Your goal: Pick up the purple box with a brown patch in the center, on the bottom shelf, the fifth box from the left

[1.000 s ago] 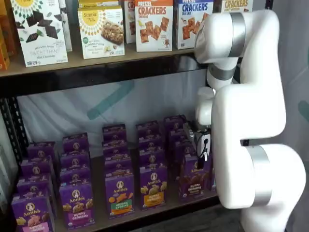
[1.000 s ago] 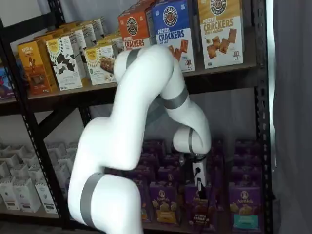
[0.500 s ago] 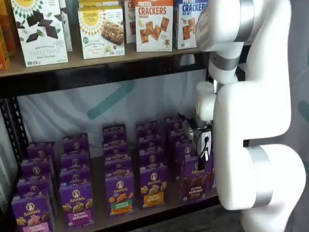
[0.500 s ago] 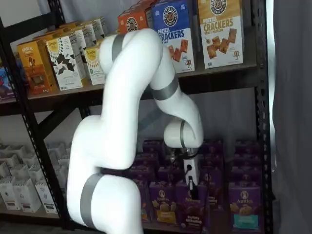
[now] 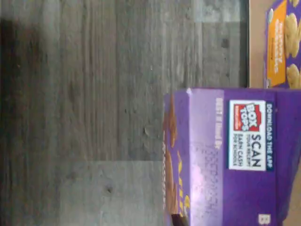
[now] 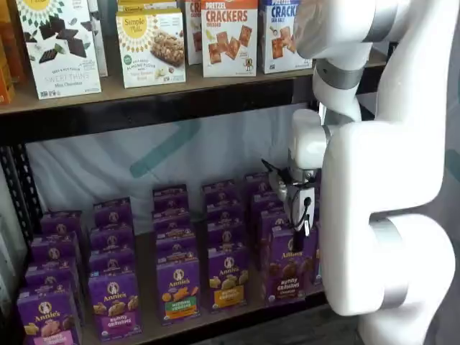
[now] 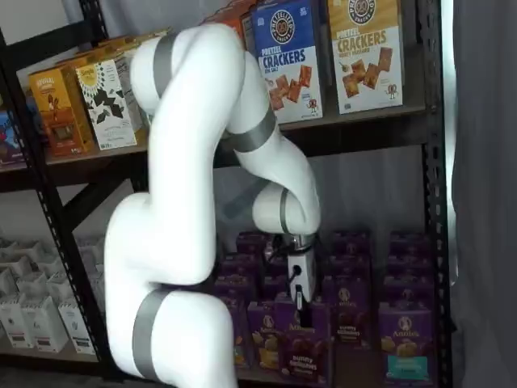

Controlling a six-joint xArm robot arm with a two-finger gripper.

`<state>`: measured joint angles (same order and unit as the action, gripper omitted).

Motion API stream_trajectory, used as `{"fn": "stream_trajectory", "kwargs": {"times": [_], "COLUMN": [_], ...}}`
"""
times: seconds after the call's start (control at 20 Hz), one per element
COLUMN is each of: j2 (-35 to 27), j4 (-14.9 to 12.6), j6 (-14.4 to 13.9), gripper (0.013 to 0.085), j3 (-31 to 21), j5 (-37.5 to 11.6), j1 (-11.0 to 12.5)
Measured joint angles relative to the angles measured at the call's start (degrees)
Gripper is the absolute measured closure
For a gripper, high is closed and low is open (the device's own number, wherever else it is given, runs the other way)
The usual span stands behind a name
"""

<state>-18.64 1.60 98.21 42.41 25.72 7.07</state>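
Grey floor (image 5: 94, 117) beside purple box (image 5: 235, 160), wrist-only.

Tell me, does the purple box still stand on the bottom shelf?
No, in a shelf view the purple box hangs from the gripper, out in front of the bottom shelf.

- The purple box (image 5: 225, 160) is cut off by the wrist view's edge; its side print is blurred.
- In a shelf view, the white arm (image 6: 374, 215) leaves that box's right edge in view.
- The orange-fronted carton (image 5: 284, 44) beside it shows only partly.
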Motion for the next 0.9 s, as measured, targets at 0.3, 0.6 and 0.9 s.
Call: {"fn": "stream_trajectory", "kwargs": {"times": [0.3, 0.6, 0.9], "j2": [7.69, 15.04, 22.29], "j4": [-0.32, -0.29, -0.24], "j6": [-2.23, -4.44, -6.64], "gripper": [0.069, 0.069, 0.069], "j3": [-5.75, -9.55, -13.49], "j5": [1.4, 5.97, 6.73], "j1": [-1.89, -4.03, -6.19]}}
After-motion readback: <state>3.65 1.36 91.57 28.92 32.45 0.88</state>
